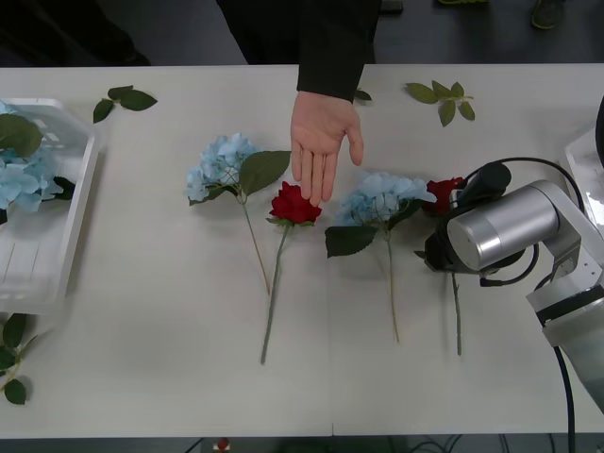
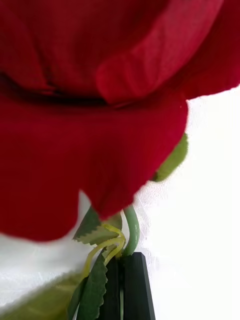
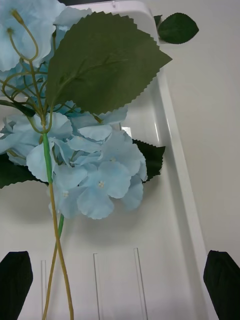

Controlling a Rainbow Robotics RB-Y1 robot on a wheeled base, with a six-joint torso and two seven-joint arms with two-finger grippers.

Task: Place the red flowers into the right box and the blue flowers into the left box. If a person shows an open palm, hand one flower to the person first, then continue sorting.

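you are at the hand-over step: a person's open palm [image 1: 321, 142] is held out above the table at upper centre of the front view, fingertips just above a red rose [image 1: 294, 205] at mid-frame. your right gripper [image 2: 121, 287] has its black fingers pinched together on the green stem just under another rose's bloom [image 2: 95, 100], which sits at centre right of the front view [image 1: 442, 193], half hidden by the right arm. your left gripper [image 3: 120, 285] is spread open over the left box [image 3: 172, 150], where blue hydrangeas [image 3: 100, 170] already lie, at the far left edge of the front view. two more hydrangeas [image 1: 219, 165] and [image 1: 382, 200] wait on the table. next, i'd judge, you lift the gripped rose and carry it up and left to the palm, keeping its long stem clear of the neighbouring hydrangea.
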